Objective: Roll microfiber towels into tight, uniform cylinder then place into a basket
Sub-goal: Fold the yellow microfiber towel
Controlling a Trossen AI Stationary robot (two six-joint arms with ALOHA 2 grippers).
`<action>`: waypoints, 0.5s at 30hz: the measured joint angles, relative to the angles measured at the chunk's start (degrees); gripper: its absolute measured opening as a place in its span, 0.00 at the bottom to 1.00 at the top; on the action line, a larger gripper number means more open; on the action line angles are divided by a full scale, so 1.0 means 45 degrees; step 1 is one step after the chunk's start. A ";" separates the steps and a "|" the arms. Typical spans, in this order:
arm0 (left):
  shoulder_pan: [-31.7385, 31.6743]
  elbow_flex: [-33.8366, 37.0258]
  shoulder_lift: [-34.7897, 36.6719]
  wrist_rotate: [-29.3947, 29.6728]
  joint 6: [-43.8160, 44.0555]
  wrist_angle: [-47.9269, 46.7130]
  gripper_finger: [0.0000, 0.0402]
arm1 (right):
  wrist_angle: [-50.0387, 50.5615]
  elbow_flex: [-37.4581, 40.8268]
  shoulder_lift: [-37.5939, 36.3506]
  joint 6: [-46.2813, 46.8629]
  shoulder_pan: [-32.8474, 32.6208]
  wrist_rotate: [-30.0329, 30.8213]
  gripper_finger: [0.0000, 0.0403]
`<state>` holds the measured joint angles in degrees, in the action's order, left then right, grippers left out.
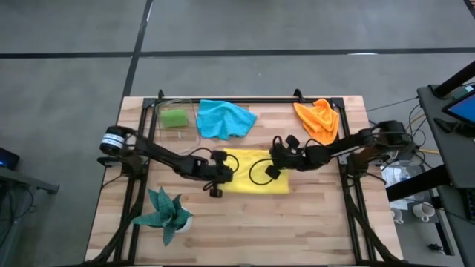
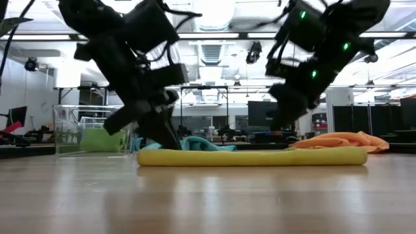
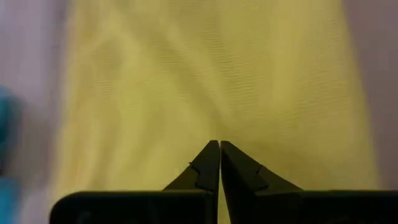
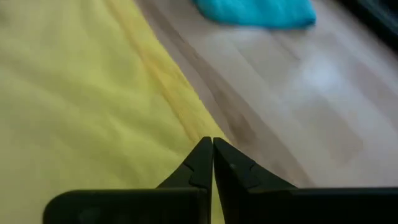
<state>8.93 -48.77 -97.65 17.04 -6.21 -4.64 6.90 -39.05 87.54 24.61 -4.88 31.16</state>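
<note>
The yellow towel (image 1: 256,174) lies flat on the middle of the table; it also shows in the low view (image 2: 253,156). My left gripper (image 1: 225,168) is shut over the towel's left part (image 3: 205,81). My right gripper (image 1: 276,156) is shut at the towel's far edge (image 4: 177,99). The blue towel (image 1: 225,119) and the orange towel (image 1: 319,119) lie crumpled at the far side. The green towel (image 1: 176,119) sits inside the clear basket (image 1: 165,130) at the far left. My left gripper comes slanting down from the table's left, and its shut fingertips (image 2: 169,140) meet the yellow towel near its left end (image 2: 153,156). I cannot tell whether any cloth is pinched between them. My right gripper points its shut fingertips (image 4: 211,149) at the towel's far edge; I cannot tell whether they touch it.
A dark teal plant in a white pot (image 1: 167,213) stands near the front left. A black metal frame (image 1: 245,100) runs along the table's far and side edges. Bare wood (image 1: 260,222) lies in front of the yellow towel.
</note>
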 joint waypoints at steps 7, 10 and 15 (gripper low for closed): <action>0.0049 0.0870 0.2074 0.0129 0.0189 -0.0688 0.00 | 0.0016 0.0338 -0.1600 -0.0772 -0.1528 -0.0019 0.02; 0.0120 0.1088 0.2710 -0.0404 0.1337 -0.0753 0.00 | 0.0083 0.0597 -0.2158 -0.0329 -0.2215 -0.0014 0.02; 0.0319 0.0785 0.2863 -0.2567 0.1973 -0.1292 0.00 | 0.0406 0.0782 -0.2739 0.0488 -0.2993 -0.0040 0.08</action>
<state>10.36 -45.24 -84.77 5.49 2.67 -10.46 8.72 -35.53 75.21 26.81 -18.35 30.98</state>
